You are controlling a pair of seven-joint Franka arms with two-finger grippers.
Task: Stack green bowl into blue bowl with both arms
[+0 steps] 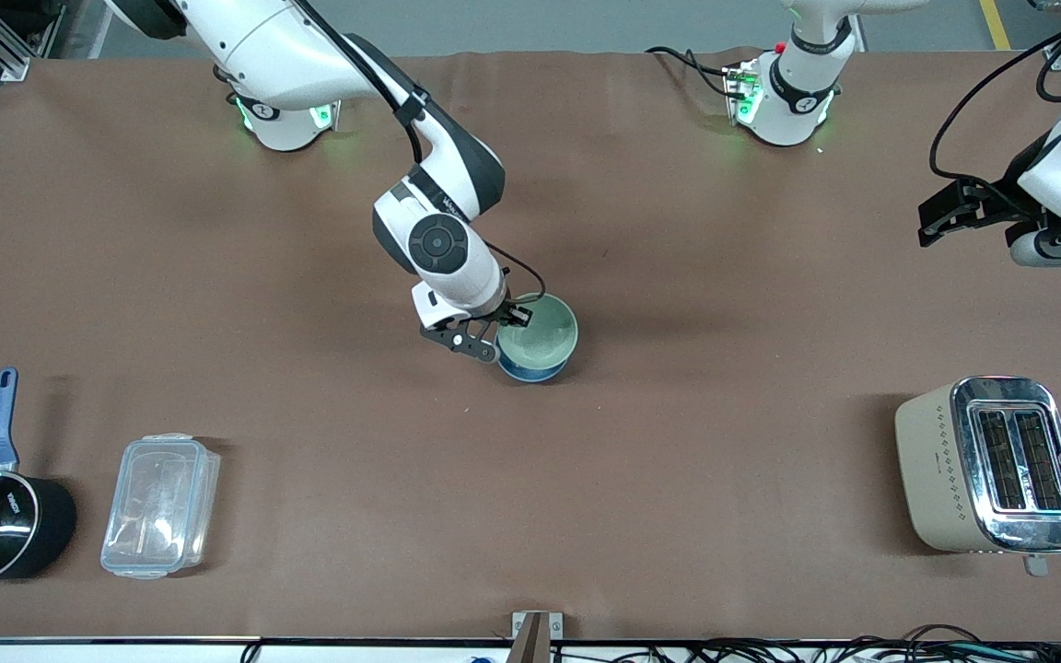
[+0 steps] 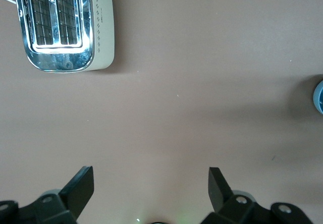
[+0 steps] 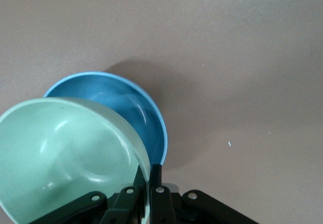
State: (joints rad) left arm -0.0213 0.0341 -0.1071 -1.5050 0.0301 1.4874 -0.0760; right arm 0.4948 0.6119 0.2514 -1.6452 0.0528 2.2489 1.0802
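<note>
Left wrist view over bare brown table

Shows the left gripper [image 2: 151, 183] with both black fingers [image 2: 81, 186] spread wide apart, nothing between them, held above the brown table [image 2: 202, 82]. Takes in a cream toaster [image 2: 63, 24] with a chrome top and two slots, standing on the table well apart from the gripper. Catches only a sliver of the blue bowl [image 2: 319, 97] at the picture's edge, resting on the table, well apart from the toaster.

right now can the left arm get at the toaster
Probably yes: the left gripper hangs open over bare table at its own end, and nothing stands between it and the toaster. The right gripper is busy at the bowls.
</note>
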